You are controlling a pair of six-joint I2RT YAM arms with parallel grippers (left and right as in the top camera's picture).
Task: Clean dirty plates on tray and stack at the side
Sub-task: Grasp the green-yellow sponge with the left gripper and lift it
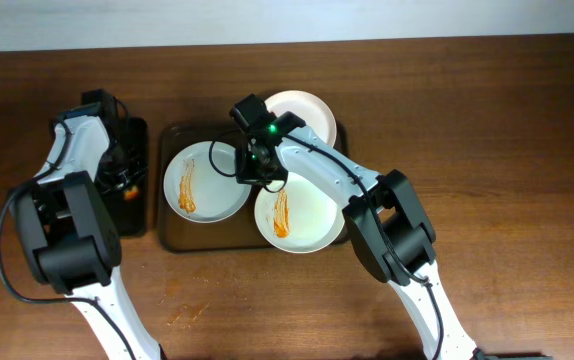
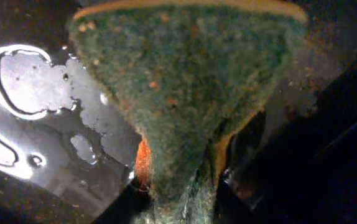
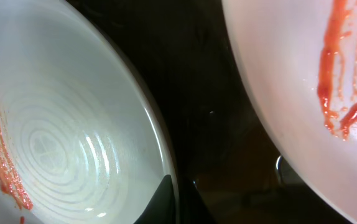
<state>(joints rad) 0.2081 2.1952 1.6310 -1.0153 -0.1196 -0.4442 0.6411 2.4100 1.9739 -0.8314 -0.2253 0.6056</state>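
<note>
A dark tray (image 1: 172,235) holds three white plates smeared with ketchup, a left one (image 1: 205,181), a front right one (image 1: 302,215) and one at the tray's far right corner. My right gripper (image 1: 257,170) is shut on the right rim of the left dirty plate (image 3: 73,124), one finger inside the rim and one outside (image 3: 175,205). The other dirty plates lie to its right. My left gripper (image 1: 127,180) is closing on a green sponge (image 2: 185,81) over the black tub.
A black tub (image 1: 137,215) stands just left of the tray; its wet bottom (image 2: 29,81) shows puddles of water. Bare brown table (image 1: 487,150) lies to the right of the tray and in front of it.
</note>
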